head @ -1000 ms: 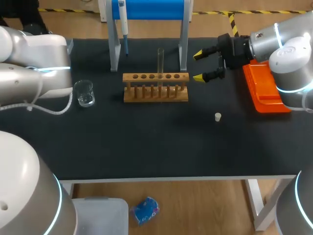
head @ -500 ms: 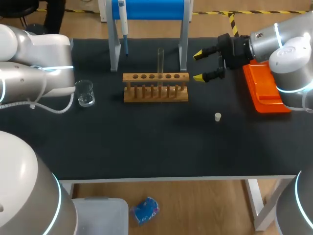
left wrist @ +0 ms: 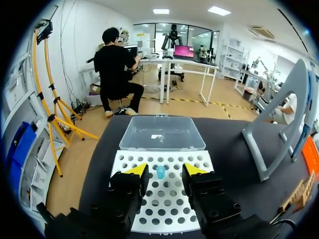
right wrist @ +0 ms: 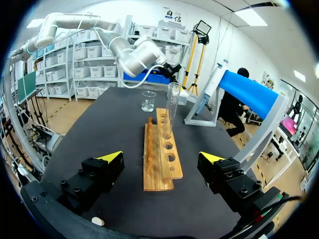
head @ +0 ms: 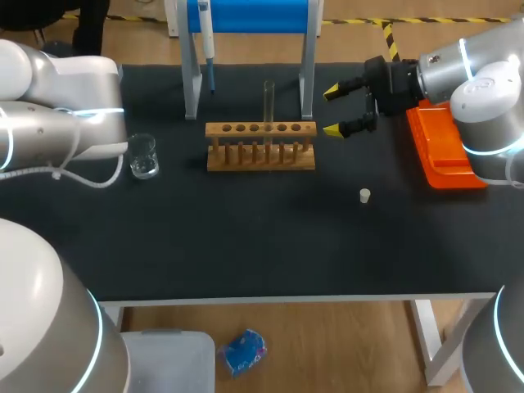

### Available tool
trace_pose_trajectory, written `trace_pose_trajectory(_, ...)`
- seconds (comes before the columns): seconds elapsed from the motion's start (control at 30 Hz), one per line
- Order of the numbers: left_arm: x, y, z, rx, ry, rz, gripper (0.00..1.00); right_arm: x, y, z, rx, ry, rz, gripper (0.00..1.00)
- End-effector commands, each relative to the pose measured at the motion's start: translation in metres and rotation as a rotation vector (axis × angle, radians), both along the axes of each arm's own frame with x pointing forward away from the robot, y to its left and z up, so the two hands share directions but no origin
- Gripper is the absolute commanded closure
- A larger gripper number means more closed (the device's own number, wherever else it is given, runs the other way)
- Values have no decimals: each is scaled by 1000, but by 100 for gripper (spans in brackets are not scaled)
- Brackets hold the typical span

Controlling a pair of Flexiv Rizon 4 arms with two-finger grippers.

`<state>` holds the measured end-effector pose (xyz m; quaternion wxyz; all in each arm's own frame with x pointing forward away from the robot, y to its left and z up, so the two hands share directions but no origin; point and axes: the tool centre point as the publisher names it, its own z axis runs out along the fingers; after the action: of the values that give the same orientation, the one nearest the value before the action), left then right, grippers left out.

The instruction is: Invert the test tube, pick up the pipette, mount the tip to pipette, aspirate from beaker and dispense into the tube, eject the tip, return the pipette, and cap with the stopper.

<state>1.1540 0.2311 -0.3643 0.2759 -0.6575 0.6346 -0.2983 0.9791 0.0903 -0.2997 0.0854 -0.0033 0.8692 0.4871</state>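
While one clear glass test tube (head: 268, 102) is standing in the single wooden rack (head: 260, 155), the left fingers (left wrist: 135, 170) are part open and the right fingers (right wrist: 110, 157) are gaping wide, both empty.

A: Anything non-task on there?
B: Orange tray (head: 435, 154), far right end of black worktop (head: 246, 237).
A: Else?
B: Wooden rack (head: 260, 157) mid-worktop, row of holes on top. Stand (head: 254, 16) w/ blue top & grey legs just behind it.

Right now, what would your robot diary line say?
left gripper: part open, tip box ahead | right gripper: open, beside rack | test tube: upright in rack | pipette: on stand | stopper: not on tube
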Motion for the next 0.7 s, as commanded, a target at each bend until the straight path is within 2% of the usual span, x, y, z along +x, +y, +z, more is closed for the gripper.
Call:
trace_pose_trajectory(0.03, 4, 0, -2, 3, -6, 4, 60, 0, -1, 0, 0, -1, 0, 0)
trace_pose_trajectory(0.3, 7, 0, -2, 10, -7, 2, 67, 0, -1, 0, 0, -1, 0, 0)
trace_pose_trajectory(0.5, 6, 0, -7, 24, 10, 9, 90, 0, -1, 0, 0, -1, 0, 0)
trace_pose_trajectory(0.57, 6, 1, -9, 25, 12, 9, 93, 0, -1, 0, 0, -1, 0, 0)
trace_pose_trajectory(0.6, 5, 1, -9, 28, 16, 12, 99, 0, -1, 0, 0, -1, 0, 0)
trace_pose_trajectory(0.7, 5, 2, -11, 31, 18, 15, 100, 0, -1, 0, 0, -1, 0, 0)
